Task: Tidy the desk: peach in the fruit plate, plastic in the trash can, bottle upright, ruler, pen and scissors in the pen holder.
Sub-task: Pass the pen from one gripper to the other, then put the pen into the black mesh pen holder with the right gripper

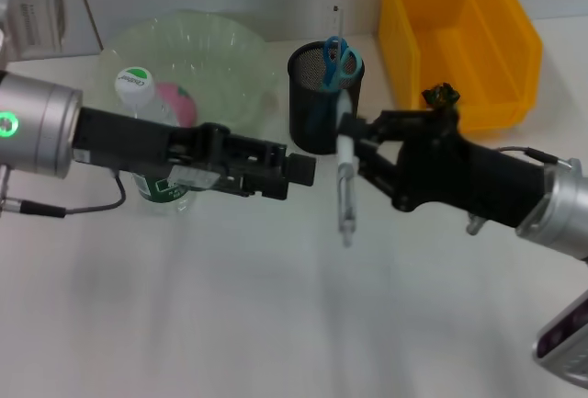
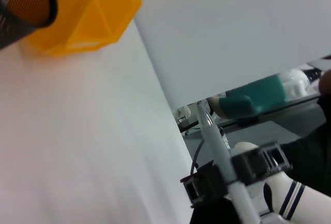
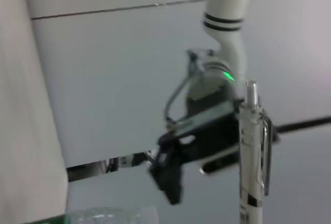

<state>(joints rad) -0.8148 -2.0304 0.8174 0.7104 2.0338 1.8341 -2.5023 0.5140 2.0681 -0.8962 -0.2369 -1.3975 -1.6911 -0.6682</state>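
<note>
Right gripper is clenched on the one pen, held upright above the white desk, just in front of the pen holder, which holds one pair of scissors. Beyond the gripper to its right is one trash can. To its left, the left gripper hovers, jaws partly open, near one upright bottle and the fruit plate holding one peach

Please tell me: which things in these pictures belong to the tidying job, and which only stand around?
For the job: pen in the right gripper; pen holder with scissors in it; fruit plate holding the peach; bottle, upright; trash can; desk.

Standing around: part of the left arm at the far left; left gripper, empty.
</note>
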